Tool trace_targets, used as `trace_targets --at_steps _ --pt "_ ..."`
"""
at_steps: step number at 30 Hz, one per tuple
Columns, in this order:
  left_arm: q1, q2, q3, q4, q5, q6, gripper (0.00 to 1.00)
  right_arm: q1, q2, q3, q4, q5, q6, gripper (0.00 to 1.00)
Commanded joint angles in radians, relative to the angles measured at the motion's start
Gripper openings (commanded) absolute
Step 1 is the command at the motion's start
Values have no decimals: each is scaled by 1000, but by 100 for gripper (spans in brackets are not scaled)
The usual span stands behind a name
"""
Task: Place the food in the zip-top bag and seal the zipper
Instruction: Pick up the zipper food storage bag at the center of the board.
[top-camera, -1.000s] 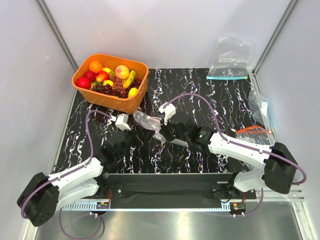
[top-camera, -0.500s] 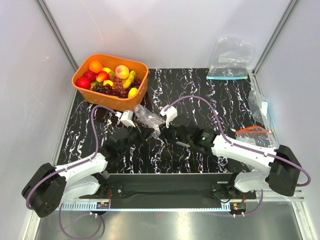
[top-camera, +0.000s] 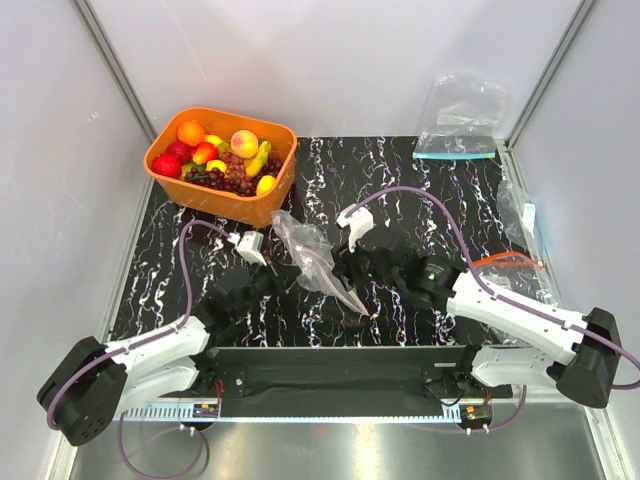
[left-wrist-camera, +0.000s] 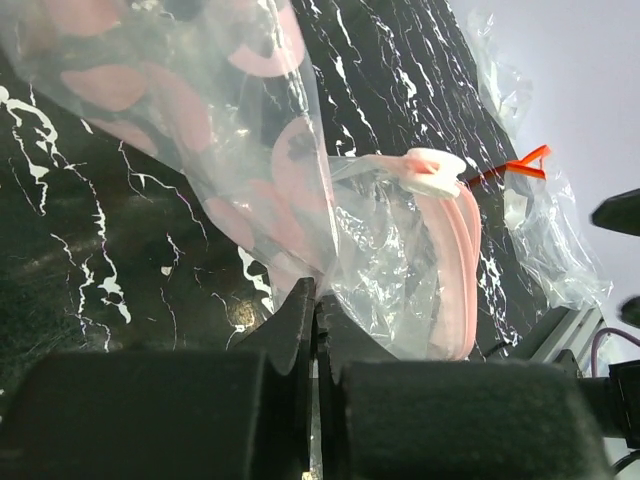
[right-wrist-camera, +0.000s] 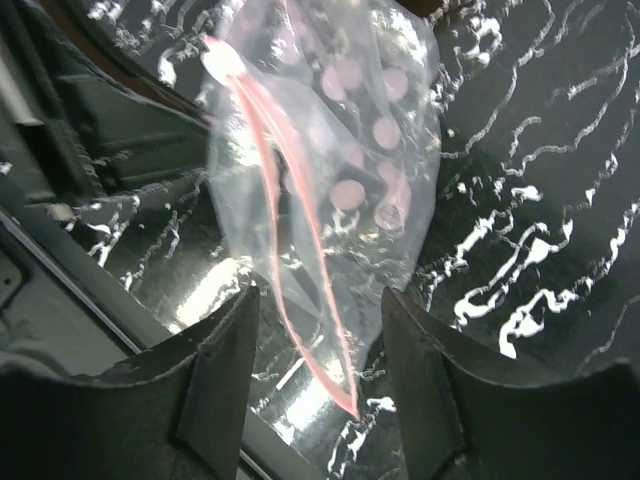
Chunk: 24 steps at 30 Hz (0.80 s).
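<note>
Top external shows the small round plastic toy fruits (top-camera: 191, 132) all in the orange plastic basket (top-camera: 230, 205), far left, with none in the clear crinkly zip-top bag (top-camera: 305, 250) at centre. Left gripper (left-wrist-camera: 316, 300) is clamped on the bag's film. The right gripper (right-wrist-camera: 318, 300) gapes wide around its pale pink zipper (left-wrist-camera: 460, 270), gripping nothing. Filling and sealing both remain.

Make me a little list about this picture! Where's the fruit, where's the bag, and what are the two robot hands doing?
fruit: toy fruits all in the orange basket, far left corner
bag: clear zip-top bag, mid-table, no fruit seen inside
zipper: pink strip, looks unsealed
left hand: shut, pinching the bag's plastic
right hand: open, straddling the bag's mouth edge
</note>
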Motion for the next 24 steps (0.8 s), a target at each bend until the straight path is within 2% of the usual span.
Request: trace_targets --at_steps 1,5,11,15,24 --pt "3 -42 -1 56 15 29 0 -36 4 36 -50 -35 -7 58" --pt "3 -73 3 19 15 38 0 -52 45 19 -37 -118 -7 53" --pt "3 -120 3 -30 2 56 0 -54 99 -21 35 -143 -8 48" --pt "5 -143 6 -55 -11 62 0 -54 151 -13 42 -114 -19 44" --pt "3 -180 9 -102 -28 79 0 -57 137 -24 71 -60 -24 44"
